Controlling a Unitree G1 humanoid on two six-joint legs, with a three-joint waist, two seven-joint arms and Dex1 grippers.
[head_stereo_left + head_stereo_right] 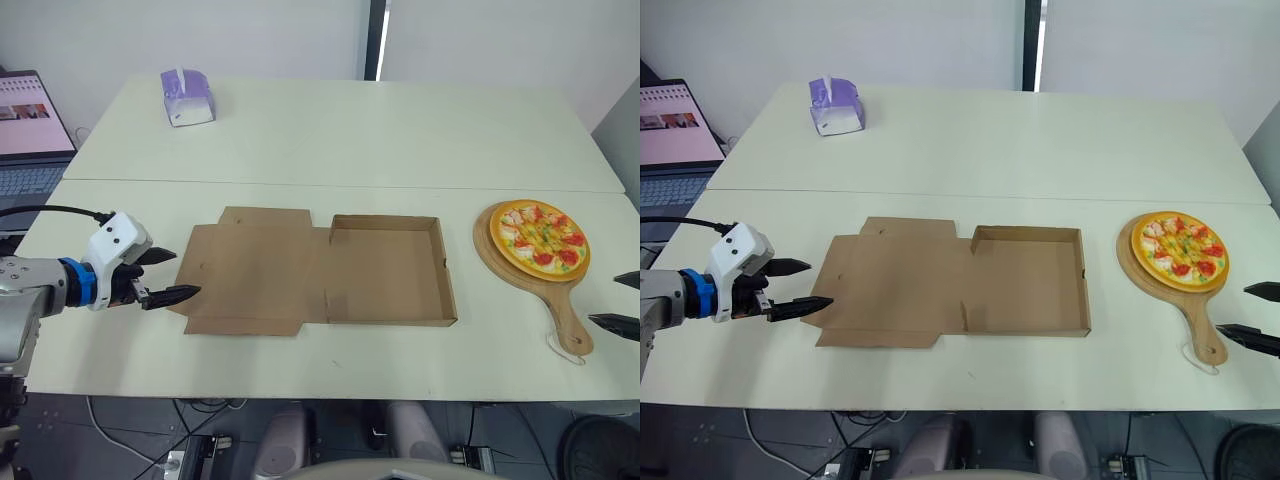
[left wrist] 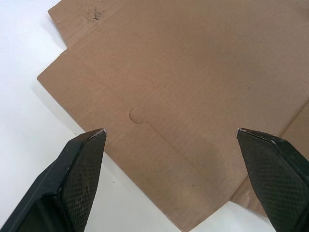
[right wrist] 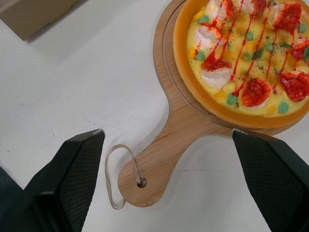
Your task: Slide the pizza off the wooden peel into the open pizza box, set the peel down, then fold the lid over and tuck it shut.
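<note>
A brown pizza box (image 1: pixel 385 272) lies open in the middle of the near table, its flat lid (image 1: pixel 255 271) spread to the left. To the right, a pizza (image 1: pixel 543 238) with red and yellow toppings sits on a round wooden peel (image 1: pixel 564 310) whose handle points toward the front edge. My left gripper (image 1: pixel 168 275) stands open just off the lid's left edge, with nothing between its fingers. My right gripper (image 1: pixel 622 301) is open at the right edge, beside the peel's handle (image 3: pixel 159 164) and apart from it.
A purple tissue box (image 1: pixel 187 97) stands at the far left of the back table. A laptop (image 1: pixel 27 135) sits off the table's left side. A seam (image 1: pixel 340 184) runs between the two tables. A cord loop (image 3: pixel 115 174) hangs from the handle's end.
</note>
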